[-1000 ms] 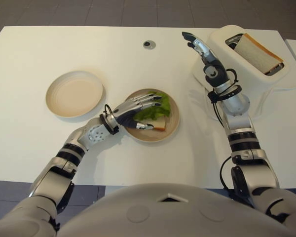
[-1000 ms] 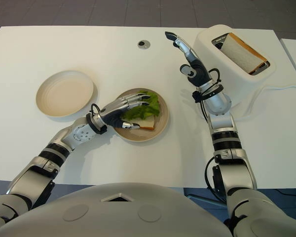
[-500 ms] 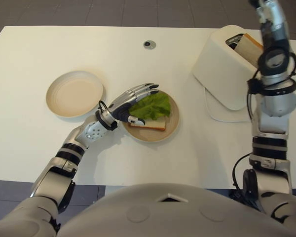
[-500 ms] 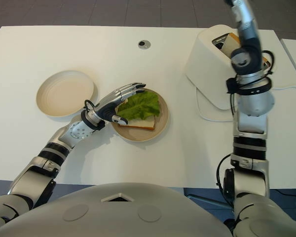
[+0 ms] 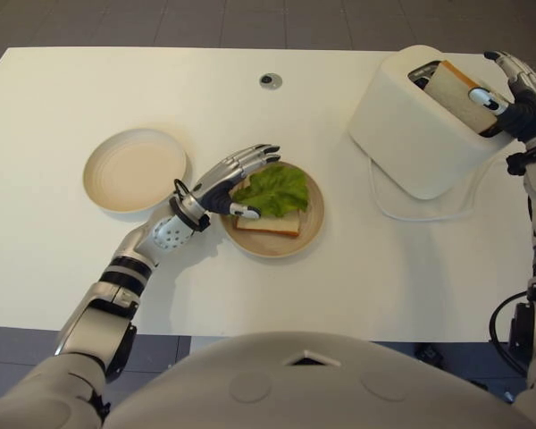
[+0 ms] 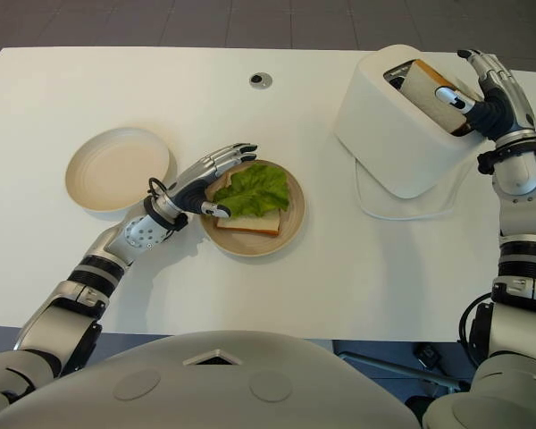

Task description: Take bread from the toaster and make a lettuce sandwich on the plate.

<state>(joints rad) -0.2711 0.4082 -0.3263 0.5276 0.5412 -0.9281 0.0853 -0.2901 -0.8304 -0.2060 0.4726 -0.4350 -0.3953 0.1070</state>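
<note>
A white toaster [image 5: 406,134] stands at the back right with a bread slice [image 5: 456,94] sticking up out of its slot. My right hand [image 5: 518,98] is at that slice, thumb on its front face and the other fingers stretched behind its top edge, not curled tight. On the tan plate [image 5: 313,228] in the middle lies a bread slice [image 5: 268,223] with a lettuce leaf [image 5: 272,189] on top. My left hand [image 5: 232,174] hovers open over the plate's left rim, fingertips beside the lettuce, holding nothing.
A second, empty plate [image 5: 134,170] sits to the left of the sandwich plate. The toaster's white cable [image 5: 384,201] loops on the table in front of it. A small round fitting [image 5: 270,80] is set into the tabletop at the back.
My right arm swung from the toaster's left side up over it and came down on its right at the bread slice. My left hand lifted off the lettuce and drew back slightly left.
</note>
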